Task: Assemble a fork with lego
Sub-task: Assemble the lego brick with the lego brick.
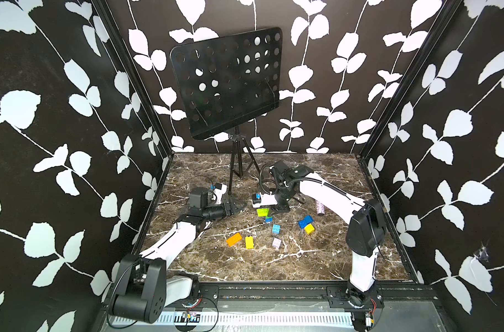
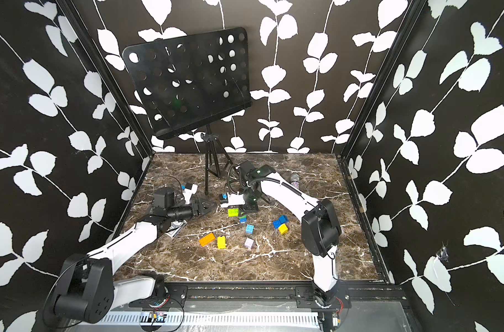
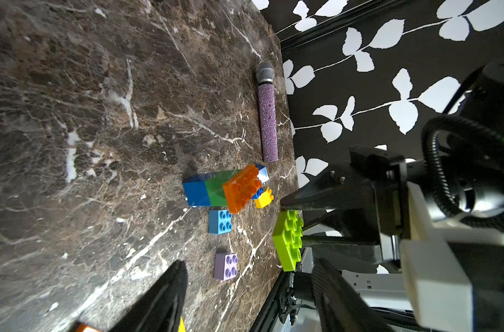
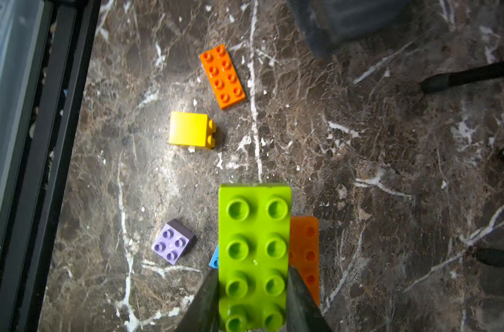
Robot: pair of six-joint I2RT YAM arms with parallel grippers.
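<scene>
Near the middle of the table, the right gripper clamps a lime brick over the fork, so far a blue-green stem with orange crosspiece. At left the left gripper gapes empty; loose lego lies nearer.

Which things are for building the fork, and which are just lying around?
For the fork:
- lime brick, held in the right pincer
- orange brick, yellow brick, lilac brick and light blue brick, loose on the table
- blue and yellow bricks, bunched together

Just lying about:
- sparkly microphone
- black music stand
</scene>
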